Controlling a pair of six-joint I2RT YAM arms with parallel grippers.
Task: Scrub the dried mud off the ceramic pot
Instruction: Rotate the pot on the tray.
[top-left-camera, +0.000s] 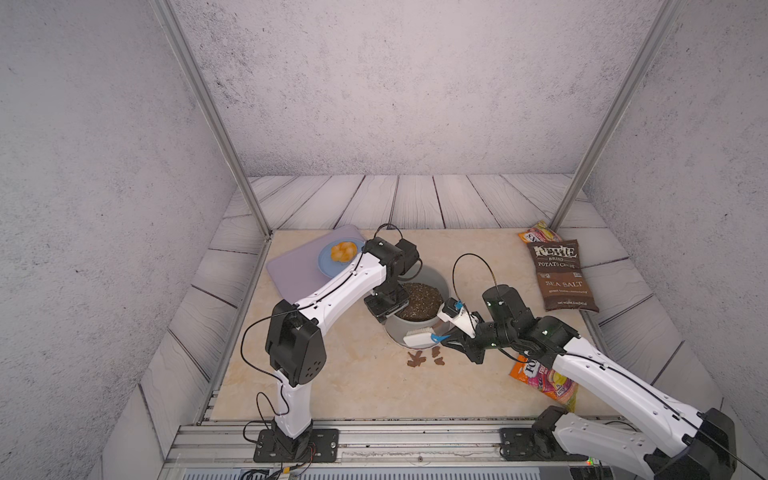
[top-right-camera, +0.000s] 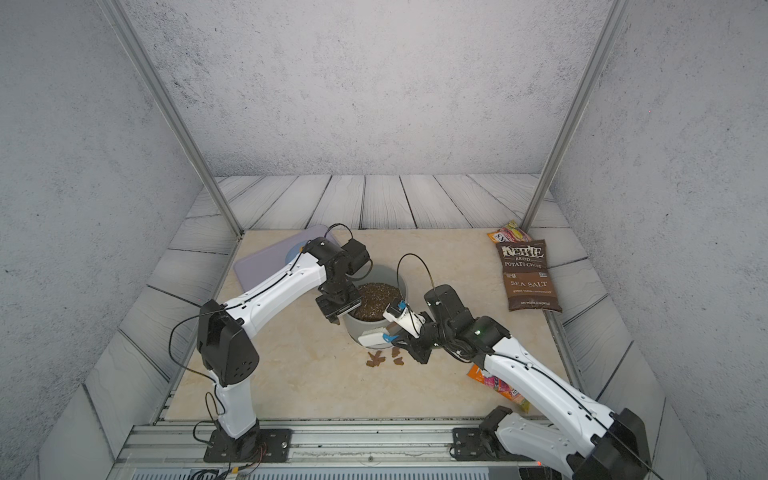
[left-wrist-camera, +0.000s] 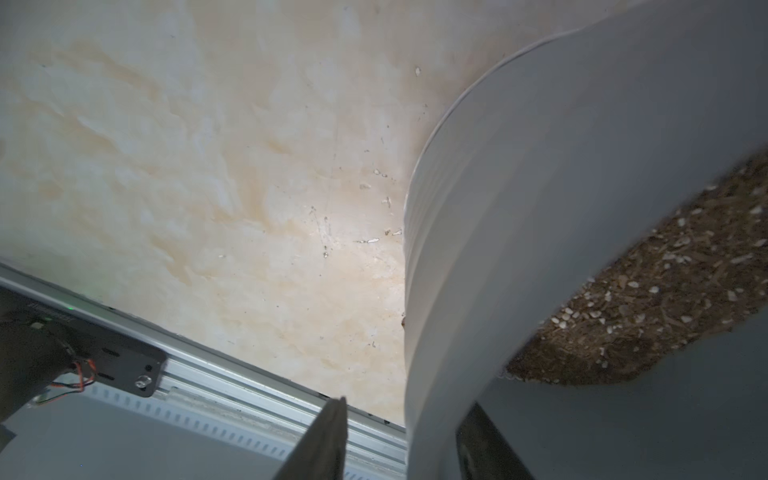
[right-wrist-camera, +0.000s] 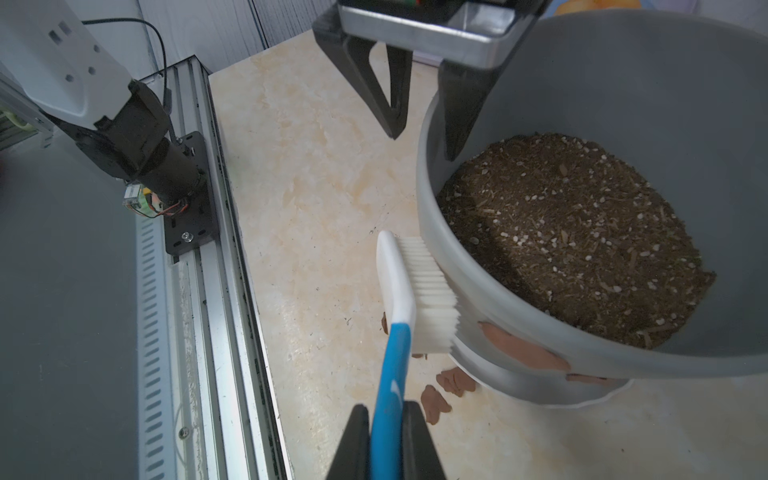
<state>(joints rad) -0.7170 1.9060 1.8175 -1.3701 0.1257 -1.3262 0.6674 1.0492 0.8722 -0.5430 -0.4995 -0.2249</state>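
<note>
Midway across the marble-patterned bench (top-left-camera: 332, 386), the ceramic pot (right-wrist-camera: 623, 75) stands upright on its pale saucer base (right-wrist-camera: 540, 392), filled with dark speckled soil (right-wrist-camera: 573, 232). The right gripper (right-wrist-camera: 386, 415) has its jaws clamped tight on the blue handle of a scrub brush (right-wrist-camera: 428, 286). The brush's white bristles press sideways against the pot's outer wall just under the rim, on the side nearest the robot. On that wall the dried mud (right-wrist-camera: 519, 351) shows as a matte reddish-brown smear right beside the handle end of the bristles, with a further streak lower down by the saucer. More brown clumps (top-left-camera: 419, 359) lie loose on the bench in front of the pot, close to its base. The left gripper (right-wrist-camera: 422, 145) reaches down over the pot's left-hand rim with its jaws partly open, one finger outside the wall and the other inside above the soil. The left wrist view shows a gap between the outer finger and the wall, so nothing is gripped. At the far left corner, a blue plate (top-left-camera: 326, 267) carrying an orange-yellow food item (top-left-camera: 344, 250) sits on a lilac board (top-left-camera: 291, 270). Along the right edge lies a brown Kettle sea salt potato chip bag (top-left-camera: 563, 276), with a second snack bag (top-left-camera: 540, 232) behind it. An orange and pink packet (top-left-camera: 536, 384) lies partly under the right arm.
</note>
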